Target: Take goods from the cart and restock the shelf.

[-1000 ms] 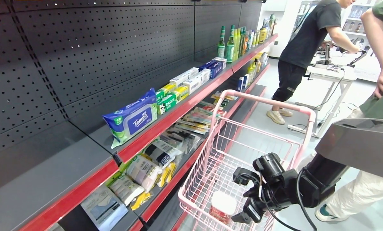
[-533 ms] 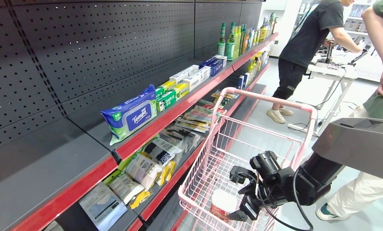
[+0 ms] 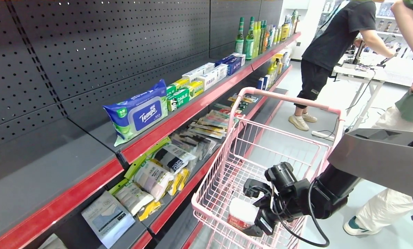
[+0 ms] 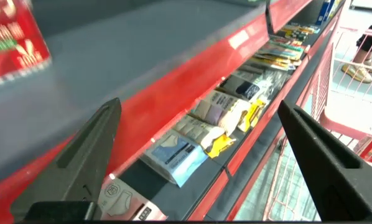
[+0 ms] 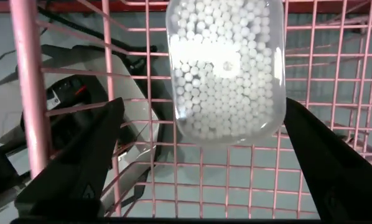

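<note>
Down inside the pink cart (image 3: 286, 102), the right gripper (image 5: 203, 104) hangs with fingers spread wide, close to the bead-filled jar (image 3: 240, 213) on the wire floor. The left gripper (image 4: 198, 104), fingers likewise apart, sits by the shelf (image 3: 178, 121) edge.

wall: black perforated metal back panel (image 3: 106, 41), far beyond the right fingers (image 3: 253, 231)
floor: pale grey smooth floor (image 3: 389, 235), beside and past them
furniture: white metal-legged table (image 3: 351, 71), far past them
</note>
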You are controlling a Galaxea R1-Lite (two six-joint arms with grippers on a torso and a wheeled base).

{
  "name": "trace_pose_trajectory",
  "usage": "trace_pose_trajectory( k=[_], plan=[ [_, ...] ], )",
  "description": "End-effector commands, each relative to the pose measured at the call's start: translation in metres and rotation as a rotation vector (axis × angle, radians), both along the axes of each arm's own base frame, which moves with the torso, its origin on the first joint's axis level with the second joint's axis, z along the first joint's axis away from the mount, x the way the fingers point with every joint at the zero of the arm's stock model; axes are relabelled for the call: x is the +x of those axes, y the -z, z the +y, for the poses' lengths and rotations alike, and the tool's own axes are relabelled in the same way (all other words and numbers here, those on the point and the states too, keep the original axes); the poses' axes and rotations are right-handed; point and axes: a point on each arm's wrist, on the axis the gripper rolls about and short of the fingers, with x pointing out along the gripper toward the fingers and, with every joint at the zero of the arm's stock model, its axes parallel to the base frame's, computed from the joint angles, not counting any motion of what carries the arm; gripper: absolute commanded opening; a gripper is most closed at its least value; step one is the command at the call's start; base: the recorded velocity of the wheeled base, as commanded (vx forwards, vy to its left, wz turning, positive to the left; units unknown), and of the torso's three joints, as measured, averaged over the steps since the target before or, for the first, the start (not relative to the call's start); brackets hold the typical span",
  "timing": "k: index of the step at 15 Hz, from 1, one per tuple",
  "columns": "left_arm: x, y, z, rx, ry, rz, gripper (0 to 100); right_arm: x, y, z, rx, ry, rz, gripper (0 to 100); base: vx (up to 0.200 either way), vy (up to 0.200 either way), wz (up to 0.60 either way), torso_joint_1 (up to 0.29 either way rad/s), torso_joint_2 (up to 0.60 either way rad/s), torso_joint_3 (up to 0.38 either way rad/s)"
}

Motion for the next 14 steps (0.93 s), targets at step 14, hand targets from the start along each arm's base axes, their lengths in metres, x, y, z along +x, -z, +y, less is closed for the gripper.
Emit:
trace_pose_trajectory(
  k=[14],
  plan=[
    [0.000, 0.000, 0.000, 0.000, -0.001, -0.002, 100, 0.017, 0.020, 0.010, 0.056, -0.042, 0.027, 100, 0.000, 0.000, 0.00, -0.019, 0.05, 0.030]
  ],
)
